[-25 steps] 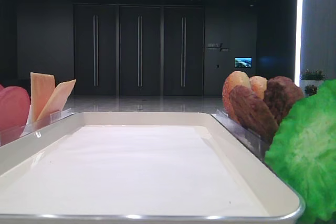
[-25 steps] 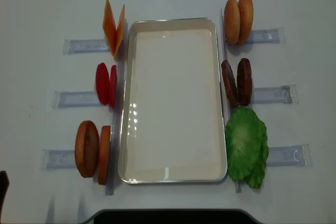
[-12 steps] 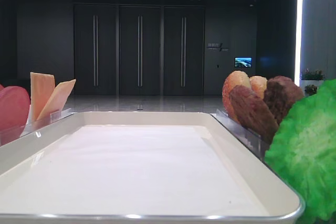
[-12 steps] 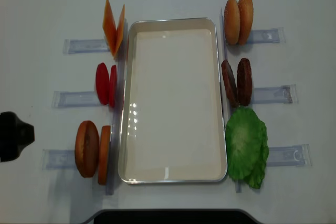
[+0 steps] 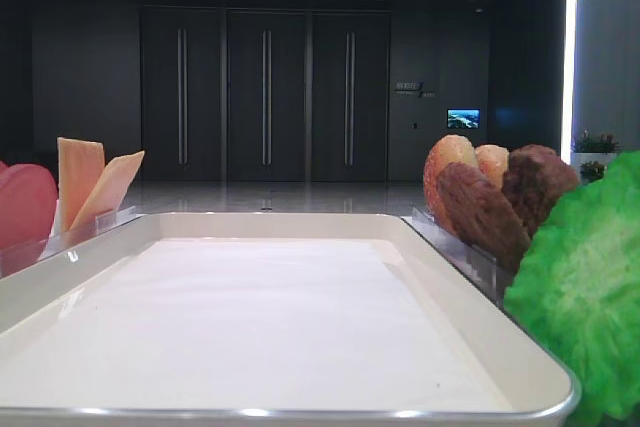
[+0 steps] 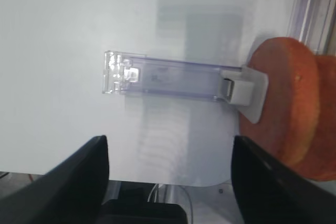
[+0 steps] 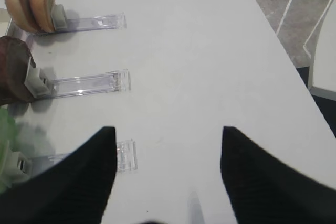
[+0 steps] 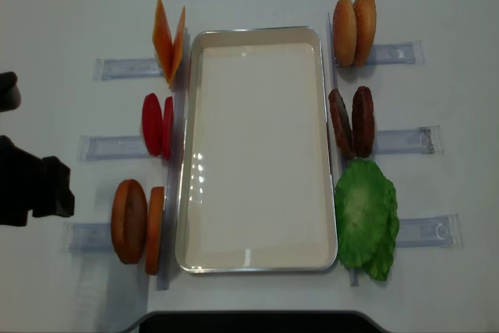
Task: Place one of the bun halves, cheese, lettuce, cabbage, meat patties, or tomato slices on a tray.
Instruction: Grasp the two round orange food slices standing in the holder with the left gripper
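Note:
The cream tray (image 8: pixel 257 33) lies mid-table with only its paper lining in it. On its left stand cheese (image 8: pixel 169 37), tomato slices (image 8: pixel 156 124) and two bun halves (image 8: pixel 129 220). On its right stand more bun halves (image 8: pixel 354 29), meat patties (image 8: pixel 351 121) and green lettuce (image 8: pixel 365 216); no separate cabbage shows. My left gripper (image 8: pixel 62 193) hovers just left of the near bun pair, open (image 6: pixel 169 145) and holding nothing, with a bun half (image 6: pixel 286 108) ahead to the right. My right gripper (image 7: pixel 168 129) is open over bare table, right of the patties (image 7: pixel 13 72).
Clear plastic holder strips (image 8: pixel 125 68) run outward from each food pair; one (image 6: pixel 168 77) lies ahead of the left gripper, others (image 7: pixel 84 82) left of the right gripper. The table's near edge (image 6: pixel 173 184) and its right edge (image 7: pixel 283 40) are close.
The left arm has come in from the table's bottom left corner and now sits further in, beside the near bun pair. The food and the tray have not moved.

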